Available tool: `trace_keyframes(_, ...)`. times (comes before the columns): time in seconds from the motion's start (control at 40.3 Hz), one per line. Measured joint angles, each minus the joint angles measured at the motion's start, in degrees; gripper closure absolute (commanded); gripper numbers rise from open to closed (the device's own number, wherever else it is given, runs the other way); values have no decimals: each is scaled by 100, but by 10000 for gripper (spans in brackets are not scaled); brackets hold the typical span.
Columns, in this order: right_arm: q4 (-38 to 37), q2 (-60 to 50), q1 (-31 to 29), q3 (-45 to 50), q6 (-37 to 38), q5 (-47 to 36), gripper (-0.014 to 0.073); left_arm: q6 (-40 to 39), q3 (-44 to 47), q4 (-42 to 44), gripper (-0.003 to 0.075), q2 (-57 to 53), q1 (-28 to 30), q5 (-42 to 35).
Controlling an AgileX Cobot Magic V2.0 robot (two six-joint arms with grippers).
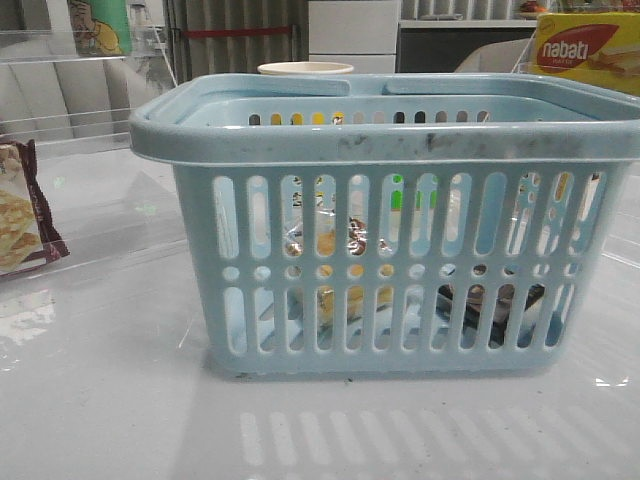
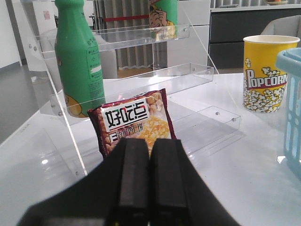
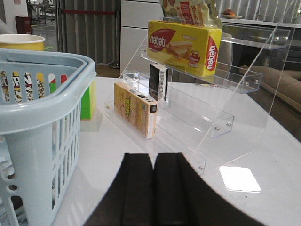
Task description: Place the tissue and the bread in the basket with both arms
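Crackers in a maroon-edged bag (image 1: 22,215) lie at far left, untouched and no part of the job. The left gripper (image 2: 149,181) has its fingers pressed together, empty, away from the basket (image 1: 400,140). Through the basket's slots a clear bread packet (image 1: 335,245) shows left of centre and the dark tissue pack (image 1: 495,305) low at right. The right gripper (image 3: 154,188) is likewise closed and empty. Both items appear delivered; nothing seems left.

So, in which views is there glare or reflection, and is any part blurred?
Front view: the glossy white table mirrors the light-blue slotted plastic basket. Right wrist view: a bright white patch of glare lies on the table. Left wrist view: the shut black left pincer looks soft.
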Motion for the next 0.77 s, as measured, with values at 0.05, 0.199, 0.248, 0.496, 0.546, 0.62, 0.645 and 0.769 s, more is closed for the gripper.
trace_keyframes(0.05,64,0,0,0,0,0,527,0,0,0,624,0,0,0)
trace_keyframes(0.199,143,0,0,0,0,0,527,0,0,0,624,0,0,0)
trace_keyframes(0.248,156,0,0,0,0,0,527,0,0,0,624,0,0,0)
trace_keyframes(0.496,156,0,0,0,0,0,527,0,0,0,624,0,0,0)
trace_keyframes(0.546,156,0,0,0,0,0,527,0,0,0,624,0,0,0)
trace_keyframes(0.62,156,0,0,0,0,0,527,0,0,0,624,0,0,0)
trace_keyframes(0.645,156,0,0,0,0,0,527,0,0,0,624,0,0,0)
trace_keyframes(0.769,156,0,0,0,0,0,527,0,0,0,624,0,0,0)
